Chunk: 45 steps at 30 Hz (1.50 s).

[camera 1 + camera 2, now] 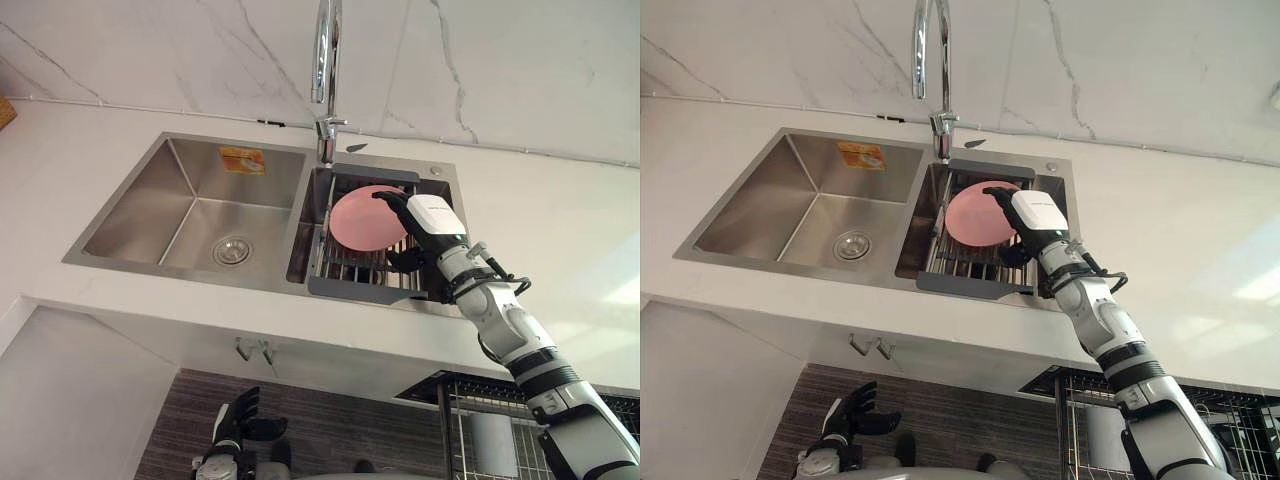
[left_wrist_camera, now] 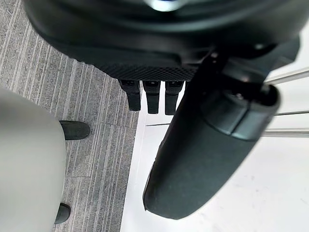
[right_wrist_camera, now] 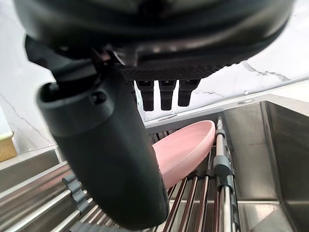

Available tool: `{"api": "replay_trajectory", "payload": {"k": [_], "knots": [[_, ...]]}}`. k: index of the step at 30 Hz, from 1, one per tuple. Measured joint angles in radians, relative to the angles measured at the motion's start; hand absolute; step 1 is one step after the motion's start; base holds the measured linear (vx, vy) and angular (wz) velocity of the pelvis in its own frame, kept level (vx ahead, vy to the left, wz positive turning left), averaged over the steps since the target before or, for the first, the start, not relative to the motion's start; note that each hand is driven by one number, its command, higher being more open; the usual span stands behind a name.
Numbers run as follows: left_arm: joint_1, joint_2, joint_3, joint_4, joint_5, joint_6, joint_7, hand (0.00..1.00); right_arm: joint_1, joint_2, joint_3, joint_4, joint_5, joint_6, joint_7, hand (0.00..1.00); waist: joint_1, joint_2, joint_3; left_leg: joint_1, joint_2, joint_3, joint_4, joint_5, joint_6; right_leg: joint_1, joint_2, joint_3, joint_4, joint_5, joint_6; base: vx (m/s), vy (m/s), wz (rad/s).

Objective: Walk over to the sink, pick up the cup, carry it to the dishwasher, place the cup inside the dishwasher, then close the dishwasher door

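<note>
A pink shallow dish (image 1: 358, 222) leans upright in the dark drying rack (image 1: 350, 287) set in the sink's right basin; no cup is visible. My right hand (image 1: 432, 220) reaches in from the right. Its fingers (image 1: 388, 197) extend over the dish's upper rim and its thumb (image 1: 407, 261) is below, near the rack bars. In the right wrist view the dish (image 3: 186, 145) lies past the straight fingers (image 3: 165, 94) and thumb (image 3: 101, 159), not clasped. My left hand (image 1: 236, 420) hangs low below the counter, fingers relaxed and holding nothing.
The steel left basin (image 1: 200, 215) with its drain is beside the rack. A chrome faucet (image 1: 325, 70) rises behind the divider. The white counter (image 1: 560, 230) surrounds the sink. A wire dishwasher rack (image 1: 480, 400) shows below the counter at lower right.
</note>
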Motion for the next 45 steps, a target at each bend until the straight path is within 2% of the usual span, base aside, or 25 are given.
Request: {"api": "replay_trajectory", "payload": {"k": [9, 12, 21, 29, 30, 37, 45], "knots": [[-0.003, 0.000, -0.005, -0.007, -0.005, 0.001, -0.001, 0.90, -0.049, -0.003, 0.047, 0.044, -0.104, 0.004, 0.000, 0.90, 0.008, -0.001, 0.008, -0.007, -0.012, 0.004, 0.007, 0.000, 0.000, -0.007, -0.015, -0.001, 0.014, -0.005, 0.007, -0.01, 0.004, 0.02], [-0.003, 0.000, -0.005, -0.025, -0.008, 0.000, -0.003, 0.90, -0.071, -0.003, 0.050, 0.061, -0.112, 0.007, 0.000, 0.90, 0.010, -0.001, 0.030, -0.009, -0.016, 0.006, 0.011, 0.000, 0.000, -0.007, -0.018, -0.001, 0.016, -0.005, 0.008, -0.03, 0.001, 0.00], [-0.003, 0.001, -0.007, -0.030, -0.022, 0.001, -0.005, 0.90, -0.112, -0.003, 0.065, 0.125, -0.160, 0.042, 0.000, 0.90, 0.013, 0.001, 0.036, -0.021, -0.018, 0.011, 0.012, 0.000, 0.000, -0.020, -0.022, -0.002, 0.016, -0.005, 0.009, -0.01, 0.000, 0.00], [-0.012, 0.002, -0.008, -0.037, -0.032, 0.000, -0.004, 0.90, -0.180, -0.003, 0.065, 0.166, -0.191, 0.069, -0.002, 0.90, 0.014, 0.005, 0.065, -0.038, -0.020, 0.016, 0.014, 0.000, 0.000, -0.038, -0.024, 0.002, 0.017, -0.004, 0.010, -0.02, -0.003, -0.01], [-0.013, 0.002, -0.010, -0.037, -0.042, 0.001, -0.003, 0.90, -0.192, -0.002, 0.065, 0.176, -0.191, 0.071, -0.003, 0.30, 0.015, 0.007, 0.067, -0.042, -0.021, 0.017, 0.014, 0.000, 0.001, -0.041, -0.025, 0.002, 0.017, -0.003, 0.011, 0.00, 0.000, 0.00], [-0.023, 0.002, -0.028, -0.041, -0.064, -0.001, 0.002, 0.90, -0.246, -0.002, 0.065, 0.230, -0.192, 0.088, -0.013, 0.30, 0.021, 0.010, 0.090, -0.053, -0.024, 0.023, 0.014, 0.001, 0.001, -0.056, -0.028, 0.007, 0.016, 0.002, 0.018, 0.00, 0.001, -0.01], [-0.023, 0.001, -0.029, -0.043, -0.064, -0.001, 0.002, 0.90, -0.268, 0.006, 0.022, 0.186, -0.147, 0.079, -0.046, 0.30, 0.020, 0.010, 0.093, -0.050, -0.030, 0.030, 0.018, 0.001, 0.000, -0.057, -0.037, 0.023, 0.015, 0.012, 0.031, 0.01, 0.007, -0.04]]}}
